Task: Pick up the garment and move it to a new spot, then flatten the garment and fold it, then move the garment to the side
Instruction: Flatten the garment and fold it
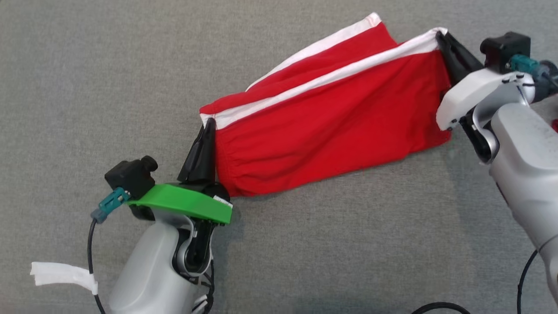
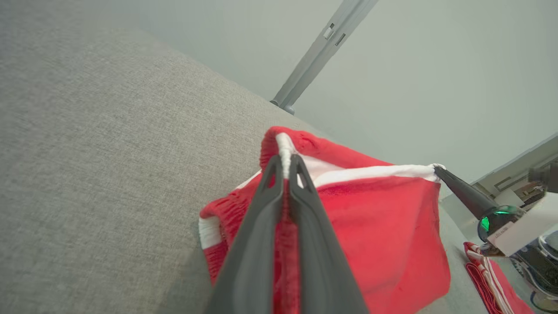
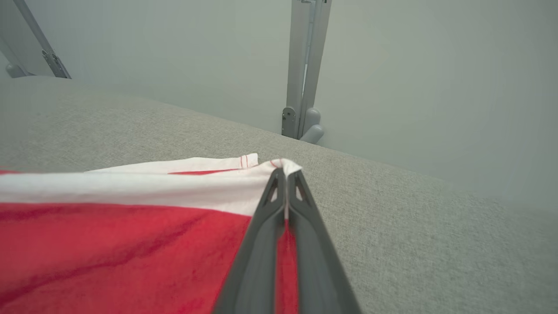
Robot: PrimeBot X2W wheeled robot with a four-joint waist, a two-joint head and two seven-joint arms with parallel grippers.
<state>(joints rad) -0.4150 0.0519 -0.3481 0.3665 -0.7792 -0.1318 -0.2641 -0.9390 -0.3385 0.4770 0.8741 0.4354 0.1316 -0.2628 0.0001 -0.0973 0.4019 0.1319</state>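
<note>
Plainly, the red garment [image 1: 331, 126] with white stripes lay stretched across the middle of the head view, running from left of centre up to the upper right, on a grey fabric surface [image 1: 87, 65]. The left gripper [image 1: 209, 124], just left of centre, had its two dark fingers pressed together on the gathered waistband corner, where a white stripe ended. In the left wrist view, a fold of red and white cloth was pinched between those fingers near their tips, and the rest of the garment spread to the right of them in the lower middle of the frame.

The right gripper [image 1: 439, 37], at the upper right of the head view, was likewise clamped tight on the opposite corner, at the white-edged hem. The right wrist view showed its fingertips meeting on that white corner at mid-frame, with red cloth filling the lower left. The white-striped edge ran taut between the two grippers.

A second red-and-white cloth [image 2: 492, 279] lay at the lower right of the left wrist view, apart from the garment. A white strip [image 1: 61, 274] of tape was stuck to the left arm's cable at the lower left of the head view.
</note>
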